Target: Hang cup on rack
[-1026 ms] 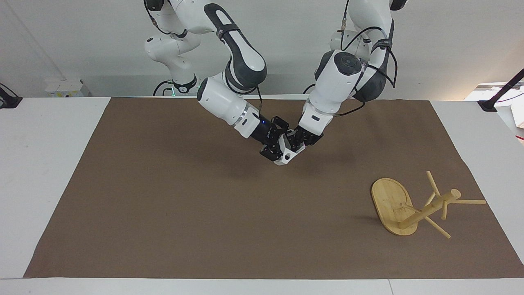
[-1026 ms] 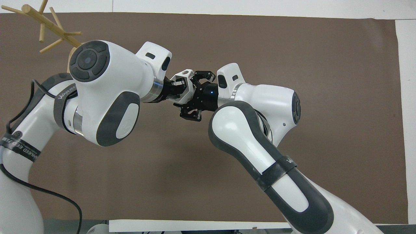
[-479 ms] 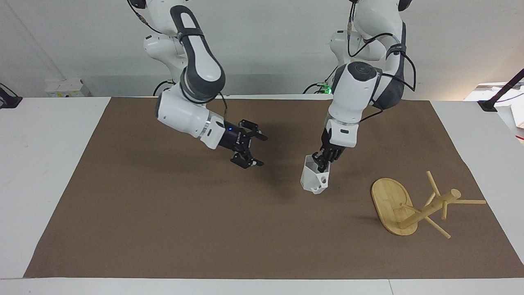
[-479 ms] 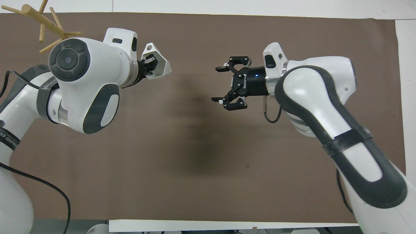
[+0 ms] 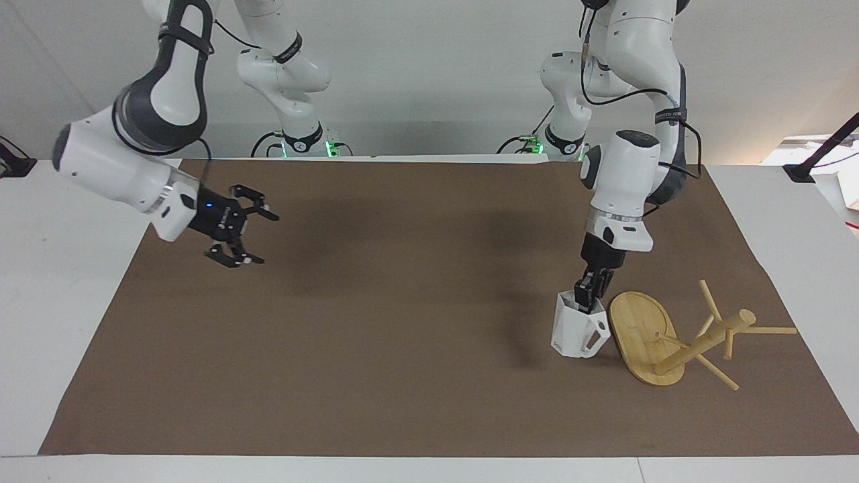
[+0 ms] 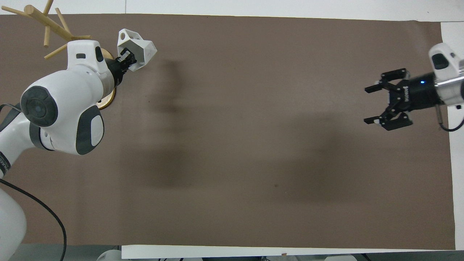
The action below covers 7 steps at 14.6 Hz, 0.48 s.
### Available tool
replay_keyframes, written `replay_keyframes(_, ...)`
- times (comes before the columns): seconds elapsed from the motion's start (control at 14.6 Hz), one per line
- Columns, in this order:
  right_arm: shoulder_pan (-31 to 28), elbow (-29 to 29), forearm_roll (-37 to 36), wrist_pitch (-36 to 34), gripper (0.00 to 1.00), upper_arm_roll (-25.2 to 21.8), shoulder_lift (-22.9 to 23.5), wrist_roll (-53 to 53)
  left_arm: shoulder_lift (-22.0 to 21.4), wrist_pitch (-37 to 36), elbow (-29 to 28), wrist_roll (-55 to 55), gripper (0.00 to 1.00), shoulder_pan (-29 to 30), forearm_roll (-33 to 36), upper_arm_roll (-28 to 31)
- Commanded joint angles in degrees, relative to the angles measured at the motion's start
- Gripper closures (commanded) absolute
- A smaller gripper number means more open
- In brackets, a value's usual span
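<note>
- Left gripper (image 5: 589, 295): points down, with its fingers closed on the rim wall of the cup (image 5: 578, 329), one finger inside the mouth. In the overhead view the same gripper (image 6: 125, 58) shows at the cup's (image 6: 137, 49) opening.
- Cup: white, faceted, mouth up, held directly below the left gripper. Its handle, with the cut-out, faces the rack. Its base is held clear above the brown mat (image 5: 402, 349).
- Rack (image 5: 671, 339): lies tipped over on the mat just beside the cup, toward the left arm's end of the table from the left gripper. Its oval base stands on edge with the flat face turned to the cup; the cup's handle side is very close to that base, contact not determinable. The post and pegs point away from the cup. In the overhead view the rack (image 6: 50, 27) is partly covered by the left arm.
- Right gripper (image 5: 238, 231): raised over the mat toward the right arm's end of the table, well apart from the cup and rack. Its fingers are spread wide and hold nothing, as the overhead view of the gripper (image 6: 377, 105) also shows.
</note>
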Motion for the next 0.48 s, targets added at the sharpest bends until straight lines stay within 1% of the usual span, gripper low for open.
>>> replay_keyframes(0.0,-2.8,4.1,-8.9,-3.7,0.00,1.0,0.0,10.4,-3.1,6.6,-5.6,-0.5,1.00,3.2,1.3,-0.5)
replay_keyframes(0.14,-2.8,8.3,-15.8,-6.0,0.00,1.1,-1.4,20.9,-2.9,6.9,-5.5,0.7,1.00,4.8,1.3,-0.6)
replay_keyframes(0.27,-2.3,14.0,-17.7,-10.9,0.00,1.1,-1.6,33.3,-2.6,6.5,-5.1,3.0,1.00,6.2,1.3,-0.6)
replay_keyframes(0.34,-1.7,16.6,-19.9,-13.2,0.00,1.3,-1.6,40.7,-2.3,6.4,-5.0,4.7,1.00,6.8,1.3,-0.6)
replay_keyframes(0.41,-0.8,19.5,-23.6,-14.8,0.00,2.1,-1.7,48.8,-2.0,6.4,-5.0,6.2,1.00,6.8,1.3,-0.6)
